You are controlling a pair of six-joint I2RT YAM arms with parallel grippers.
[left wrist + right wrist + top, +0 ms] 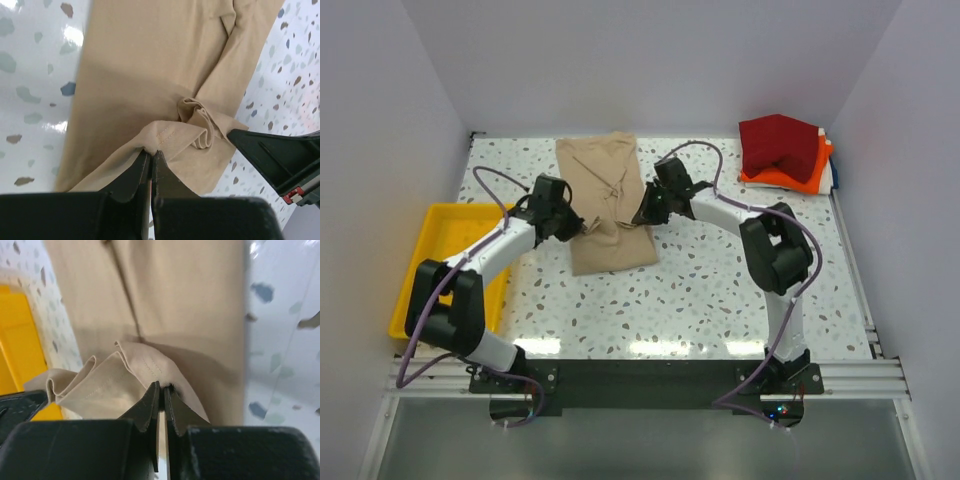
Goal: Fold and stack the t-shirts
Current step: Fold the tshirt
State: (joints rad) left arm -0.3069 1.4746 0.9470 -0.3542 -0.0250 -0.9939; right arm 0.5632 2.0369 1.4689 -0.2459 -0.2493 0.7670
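Top view: the left gripper and the right gripper each pinch the tan shirt tight by its edge.

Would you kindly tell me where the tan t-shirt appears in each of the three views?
Top external: the tan t-shirt lies at centre, on the far half of the tabletop.
Left wrist: it fills the middle, its hem pinched by the left gripper.
Right wrist: it fills the centre, its hem pinched by the right gripper.
Shared landmark: the speckled table.
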